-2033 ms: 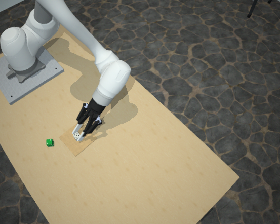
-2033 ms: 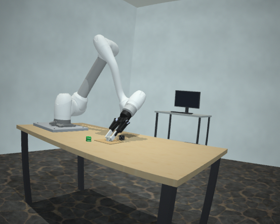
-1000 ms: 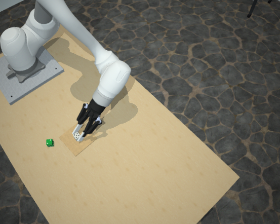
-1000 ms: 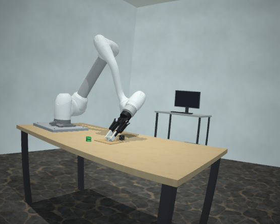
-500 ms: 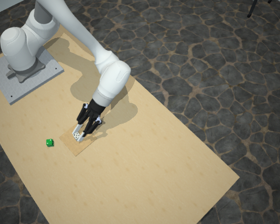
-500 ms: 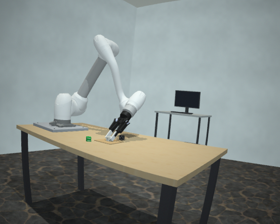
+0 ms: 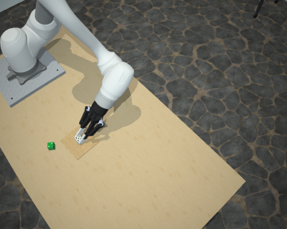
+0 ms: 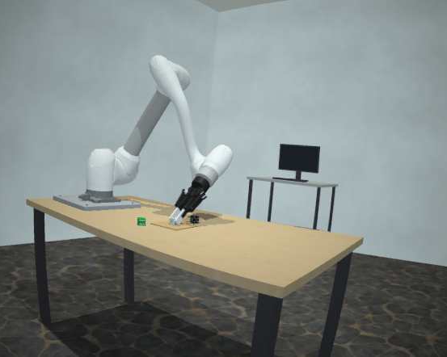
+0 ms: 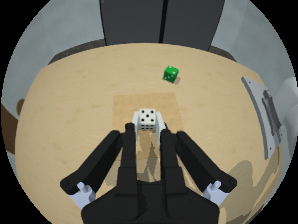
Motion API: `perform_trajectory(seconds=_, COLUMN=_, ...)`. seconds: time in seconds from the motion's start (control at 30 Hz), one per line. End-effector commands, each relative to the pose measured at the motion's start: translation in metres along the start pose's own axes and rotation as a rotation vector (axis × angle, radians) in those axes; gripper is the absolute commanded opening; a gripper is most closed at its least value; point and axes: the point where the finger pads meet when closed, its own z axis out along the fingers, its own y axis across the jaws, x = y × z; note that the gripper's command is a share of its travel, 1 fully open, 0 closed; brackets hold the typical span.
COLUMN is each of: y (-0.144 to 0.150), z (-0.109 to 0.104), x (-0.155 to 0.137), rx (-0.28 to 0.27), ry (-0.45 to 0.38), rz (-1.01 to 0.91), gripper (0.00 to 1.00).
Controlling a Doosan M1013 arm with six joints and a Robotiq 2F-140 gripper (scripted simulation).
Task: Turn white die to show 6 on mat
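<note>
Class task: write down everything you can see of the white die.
The white die is a cube with black pips, smooth and plastic-looking. Its top face shows five; the side towards the pincer appears to show six. It sits over the mat, seemingly flat, its underside hidden. The pincer's pale fingers flank two opposite sides, very close; whether both touch it, I cannot tell.
</note>
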Motion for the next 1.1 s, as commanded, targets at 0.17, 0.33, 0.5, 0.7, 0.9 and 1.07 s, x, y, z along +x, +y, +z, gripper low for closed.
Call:
perform_trajectory(seconds=0.17, y=0.0, z=0.0, x=0.0, rx=0.0, ry=0.0, rz=0.0, gripper=0.16)
perform_trajectory(seconds=0.33, y=0.0, z=0.0, x=0.0, rx=0.0, ry=0.0, rz=0.0, gripper=0.16)
perform_trajectory(seconds=0.5, y=0.0, z=0.0, x=0.0, rx=0.0, ry=0.0, rz=0.0, gripper=0.16)
perform_trajectory(seconds=0.7, y=0.0, z=0.0, x=0.0, rx=0.0, ry=0.0, rz=0.0, gripper=0.16)
perform_trajectory(seconds=0.9, y=0.0, z=-0.006, x=0.006, rx=0.0, ry=0.0, rz=0.0, gripper=0.16)
perform_trajectory(seconds=1.07, y=0.0, z=-0.018, x=0.018, rx=0.0, ry=0.0, rz=0.0, gripper=0.16)
